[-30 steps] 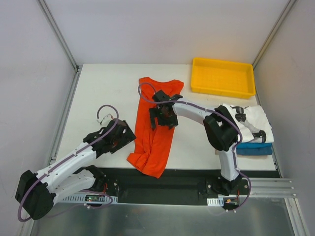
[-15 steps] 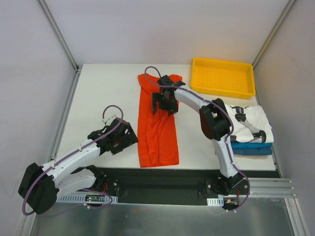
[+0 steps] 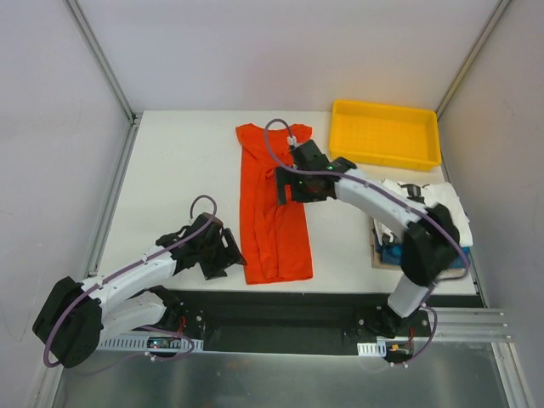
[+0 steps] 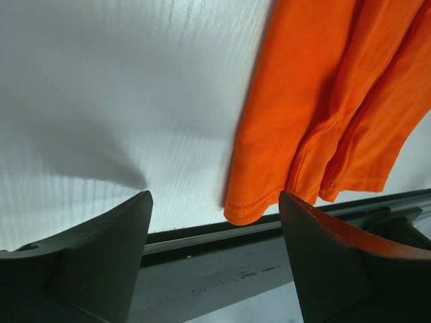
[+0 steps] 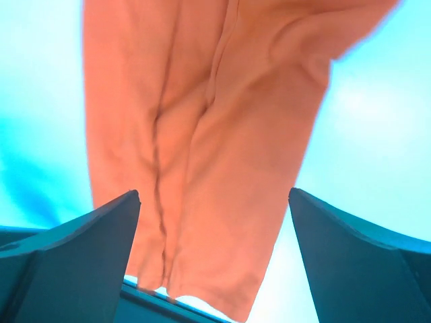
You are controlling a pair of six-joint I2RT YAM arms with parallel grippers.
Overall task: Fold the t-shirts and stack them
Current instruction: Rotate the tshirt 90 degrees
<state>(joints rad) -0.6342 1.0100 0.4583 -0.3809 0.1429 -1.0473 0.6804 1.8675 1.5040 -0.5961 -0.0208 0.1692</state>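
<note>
Orange-red t-shirt [image 3: 272,223] a long folded strip mid-table, hem by the near edge, my left gripper [image 4: 214,202] released wide, low beside its hem corner, my right gripper [image 5: 214,195] released over its middle, white tabletop [image 3: 178,170] leftward, yellow tray [image 3: 387,133] and white and blue t-shirts [image 3: 433,212] rightward.

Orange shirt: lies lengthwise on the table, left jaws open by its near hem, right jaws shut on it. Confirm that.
Not quite. The right gripper is not shut on the orange shirt: the right wrist view shows its jaws open above the cloth. The rest stands.
</note>
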